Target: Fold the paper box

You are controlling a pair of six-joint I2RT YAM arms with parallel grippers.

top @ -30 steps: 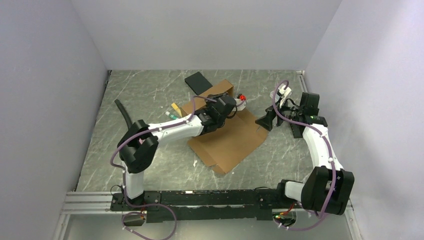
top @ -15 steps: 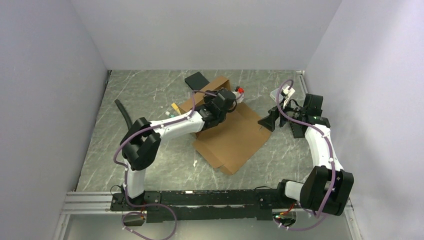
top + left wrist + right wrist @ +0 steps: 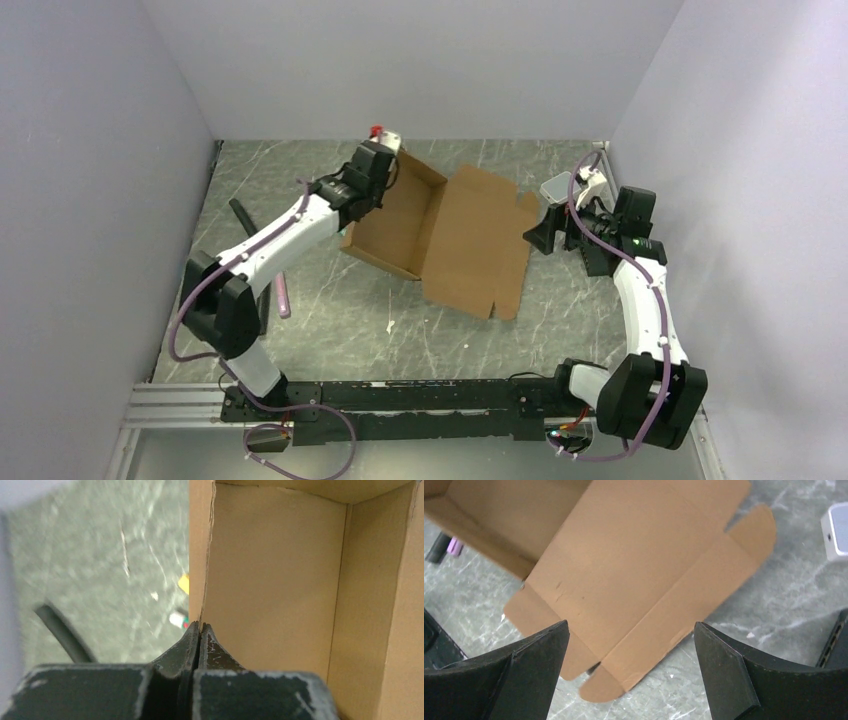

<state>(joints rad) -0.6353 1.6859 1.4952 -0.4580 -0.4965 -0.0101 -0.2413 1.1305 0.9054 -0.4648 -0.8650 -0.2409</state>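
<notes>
I see the paper box point(image 3: 395, 225) near the far edge of the worktop point(image 3: 330, 320), about the middle, with its lid point(image 3: 480, 240) lying flat to the right. My left gripper point(image 3: 200, 630) is pinched on its raised left wall point(image 3: 199, 555). The right gripper point(image 3: 631, 625) hovers above the lid, fingers wide apart.

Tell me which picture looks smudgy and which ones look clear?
Left wrist view: the marbled table is smeared and out of focus, while the paper box beside it is fairly crisp. Right wrist view: its creases look blurred. Top external view: even, soft light, no glare, only faint shadows.
</notes>
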